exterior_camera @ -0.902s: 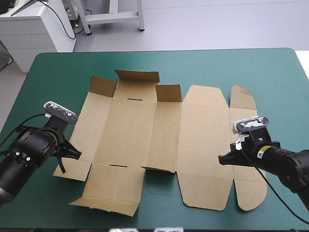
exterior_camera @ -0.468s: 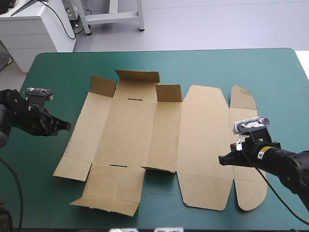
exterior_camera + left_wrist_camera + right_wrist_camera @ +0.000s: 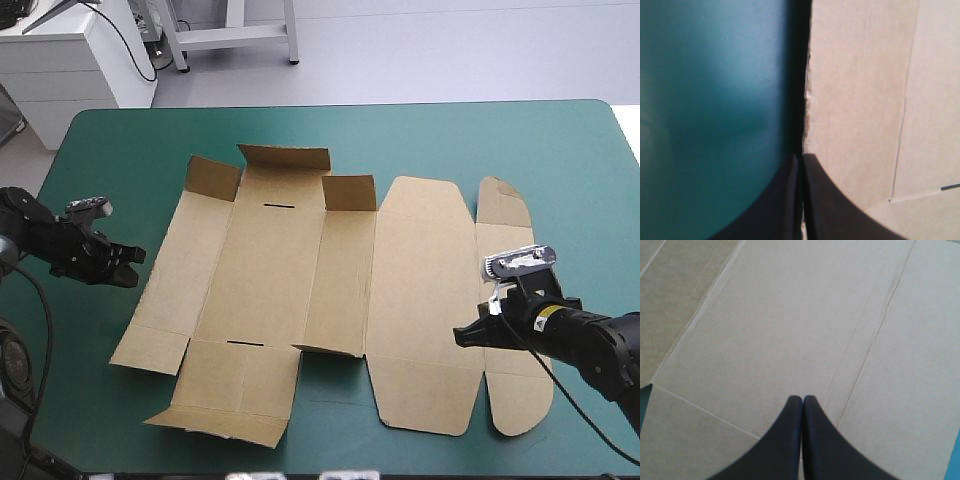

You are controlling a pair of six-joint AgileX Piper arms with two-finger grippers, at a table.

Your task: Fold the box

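The brown box (image 3: 300, 270) lies spread out as a flat cut sheet in the middle of the table, with three short flaps at its far edge raised. My left gripper (image 3: 137, 256) is shut and sits low over the teal-green cover (image 3: 90, 330), its tip just off the sheet's left edge. In the left wrist view that gripper (image 3: 802, 158) points along the cut edge of the box (image 3: 860, 100), nothing between its fingers. My right gripper (image 3: 461, 333) is shut over the sheet's right part. The right wrist view shows it (image 3: 802, 399) above bare board (image 3: 790, 315) beside a crease.
Bare teal-green cover (image 3: 450, 140) runs beyond the sheet to the table's far edge and along the left side. The sheet's near flaps reach close to the table's front edge. A white cabinet (image 3: 60, 60) stands beyond the far left corner.
My left arm pulled back from over the sheet's left panel to the cover beside it, then shifted slightly nearer. The right gripper stayed about where it was. The box has not moved.
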